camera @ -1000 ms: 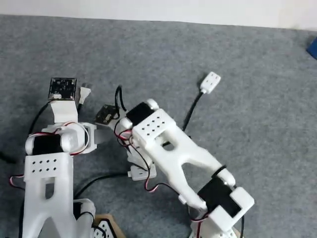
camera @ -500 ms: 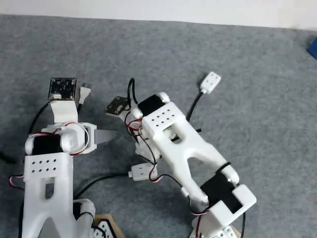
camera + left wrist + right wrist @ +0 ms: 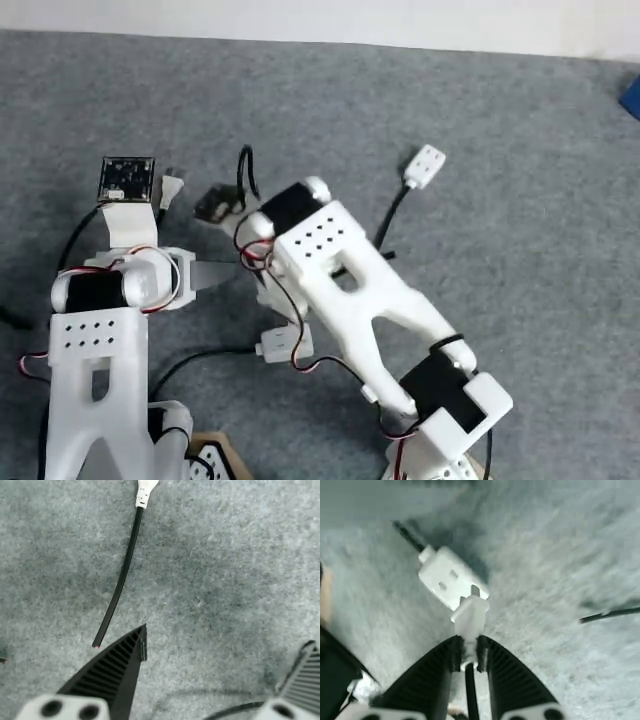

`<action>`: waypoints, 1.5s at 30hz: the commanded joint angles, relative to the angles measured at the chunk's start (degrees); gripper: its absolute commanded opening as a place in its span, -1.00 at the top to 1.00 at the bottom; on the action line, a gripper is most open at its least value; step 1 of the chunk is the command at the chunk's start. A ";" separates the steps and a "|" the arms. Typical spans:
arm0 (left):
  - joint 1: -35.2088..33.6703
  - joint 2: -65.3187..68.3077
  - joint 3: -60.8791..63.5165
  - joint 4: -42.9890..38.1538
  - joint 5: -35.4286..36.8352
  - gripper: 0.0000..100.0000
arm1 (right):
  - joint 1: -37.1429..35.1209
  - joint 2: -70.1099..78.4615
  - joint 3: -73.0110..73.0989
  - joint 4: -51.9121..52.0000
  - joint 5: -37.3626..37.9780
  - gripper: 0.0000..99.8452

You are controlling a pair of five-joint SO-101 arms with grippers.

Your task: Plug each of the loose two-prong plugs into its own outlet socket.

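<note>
Risks, big to small: the grey mat (image 3: 520,300) was soft and nothing pinned the sockets to it, so a push would likely slide a socket rather than seat a plug. The right arm (image 3: 340,280) lay across the centre of the high view, covering part of the near socket (image 3: 280,347) at 7 o'clock, so there was no top-down check on alignment. The left arm (image 3: 95,340) sat at 8 o'clock with the left gripper (image 3: 225,637) spread wide over bare mat, holding nothing and bracing nothing, which is the main reason I'd expect sliding. The far socket (image 3: 425,165) was at 1 o'clock, well apart, and its cable ran in under the right arm, so a snag could drag it. In the right wrist view the right gripper (image 3: 467,652) was clamped on the narrow tail of the held plug (image 3: 470,616), with the cable passing back between the fingers. A grip that far back could let the plug pivot under load. The plug nose was at the end corner of what was probably that same near socket, and I couldn't tell whether they touched. The loose plug (image 3: 170,187) lay untouched at 10 o'clock, just beside the left arm's wrist camera. One prong (image 3: 475,590) looked tilted and off the slots, so pushing there could jam or bend it
</note>
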 commanded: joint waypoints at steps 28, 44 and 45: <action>-0.04 -0.22 -1.19 -1.41 0.44 0.11 | 0.66 -6.11 10.07 2.59 -0.70 0.98; -0.22 -0.22 -1.19 -1.41 0.44 0.11 | 0.75 -5.93 13.23 -2.51 -0.70 0.98; -0.31 -0.22 -1.19 -1.41 0.44 0.11 | 0.75 -5.93 14.81 -3.74 -0.70 0.98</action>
